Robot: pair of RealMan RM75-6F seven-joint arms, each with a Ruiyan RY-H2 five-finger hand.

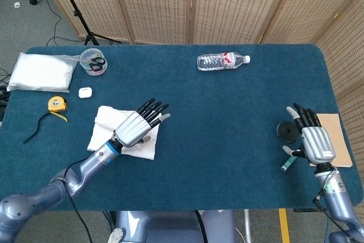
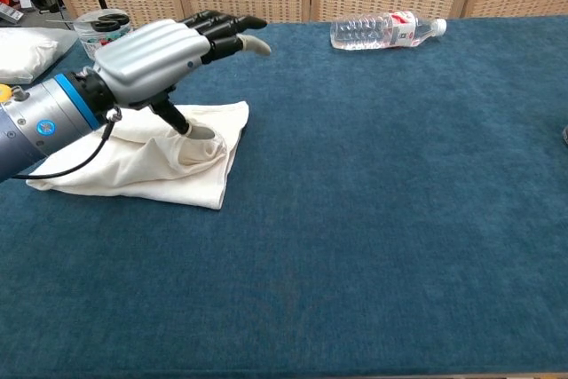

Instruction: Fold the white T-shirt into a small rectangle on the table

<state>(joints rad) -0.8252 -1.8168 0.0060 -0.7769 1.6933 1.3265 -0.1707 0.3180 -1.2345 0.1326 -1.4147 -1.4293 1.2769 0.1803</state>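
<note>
Left hand (image 2: 169, 51) hovers fingers spread, thumb touching the folded T-shirt (image 2: 142, 159) at the table's (image 1: 227, 140) nine o'clock side. Right hand (image 1: 314, 139) rests open at four o'clock. Folding looks nearly done; next, probably flatten the bunched top layer.

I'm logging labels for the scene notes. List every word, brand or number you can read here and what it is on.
Nothing here can be read.
Water bottle: red and white label, print too small to read.
Round tub holding scissors: label band with a red patch, blurred.
Tape measure: no legible marking.
White T-shirt: no print visible.
</note>
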